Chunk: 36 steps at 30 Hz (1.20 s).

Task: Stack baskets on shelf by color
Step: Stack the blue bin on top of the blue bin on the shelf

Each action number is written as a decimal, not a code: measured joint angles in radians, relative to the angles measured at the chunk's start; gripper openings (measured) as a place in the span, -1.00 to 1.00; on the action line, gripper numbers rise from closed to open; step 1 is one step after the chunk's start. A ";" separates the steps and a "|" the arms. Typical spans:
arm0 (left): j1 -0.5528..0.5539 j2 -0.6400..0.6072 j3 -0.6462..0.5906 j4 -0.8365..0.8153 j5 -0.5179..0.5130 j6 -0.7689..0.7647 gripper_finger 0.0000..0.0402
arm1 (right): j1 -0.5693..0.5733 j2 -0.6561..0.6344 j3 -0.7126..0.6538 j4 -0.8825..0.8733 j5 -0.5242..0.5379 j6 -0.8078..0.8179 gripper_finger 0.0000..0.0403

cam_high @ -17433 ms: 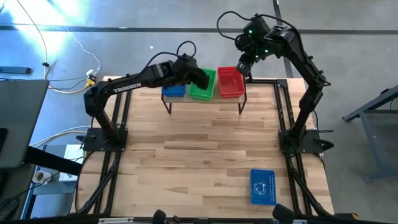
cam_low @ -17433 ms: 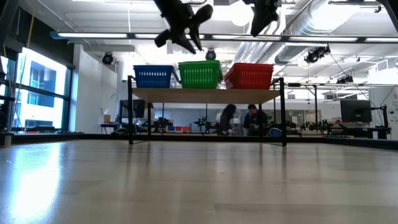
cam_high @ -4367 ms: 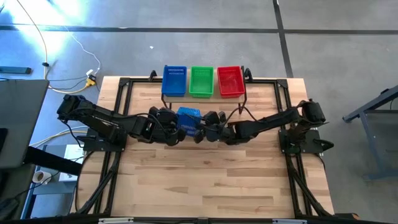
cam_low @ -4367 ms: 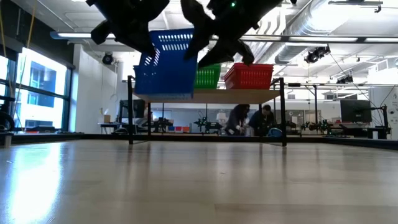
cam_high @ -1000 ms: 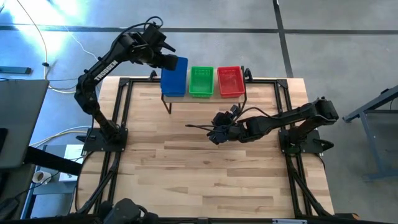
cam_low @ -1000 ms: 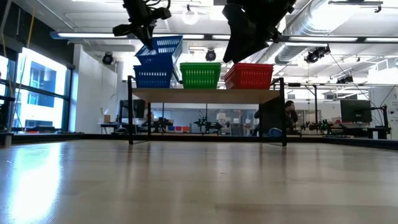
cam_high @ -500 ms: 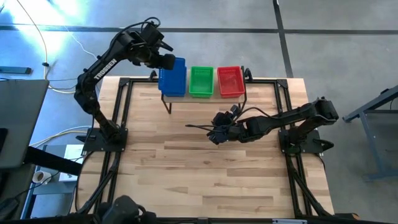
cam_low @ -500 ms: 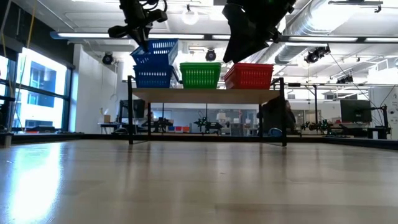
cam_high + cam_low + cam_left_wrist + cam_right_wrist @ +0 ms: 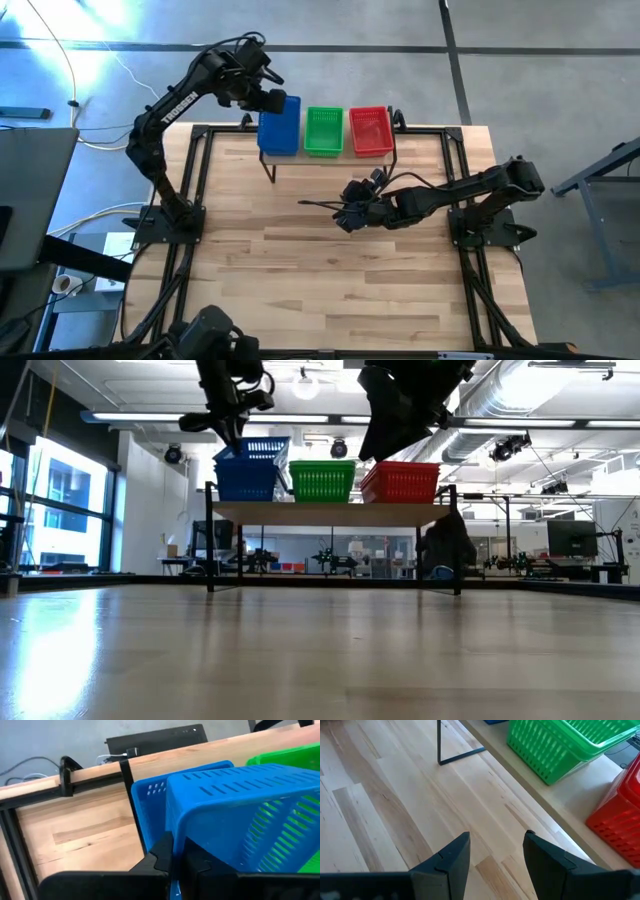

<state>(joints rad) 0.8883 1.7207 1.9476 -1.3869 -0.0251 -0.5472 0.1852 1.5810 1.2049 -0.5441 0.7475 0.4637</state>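
1. Left gripper (image 9: 172, 862): clamping shut on the rim of a blue plastic mesh-sided basket (image 9: 282, 124), nesting it into the blue basket at the left end of the low light-wood shelf (image 9: 330, 512).
2. Right gripper (image 9: 495, 852): hovering agape and empty over the table, before the shelf.
3. Next move, by judgement: seating the basket level, then releasing.

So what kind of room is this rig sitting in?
Probably a robotics lab or workshop: exposed ceiling ducting, strip lights, and more workbenches with equipment behind the shelf.
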 joint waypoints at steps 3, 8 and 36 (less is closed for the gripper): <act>0.001 0.001 0.000 0.000 0.033 0.006 -1.00 | 0.000 0.000 0.000 0.000 -0.001 0.000 -0.17; 0.001 0.001 0.000 0.000 0.036 0.008 -0.99 | 0.000 0.000 0.000 0.000 0.000 0.000 -0.17; 0.002 -0.004 0.000 0.055 -0.009 0.139 -0.54 | 0.000 0.000 0.000 -0.004 -0.004 0.000 -0.17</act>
<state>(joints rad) 0.8898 1.7166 1.9476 -1.3314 -0.0340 -0.4078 0.1852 1.5810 1.2049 -0.5485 0.7433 0.4639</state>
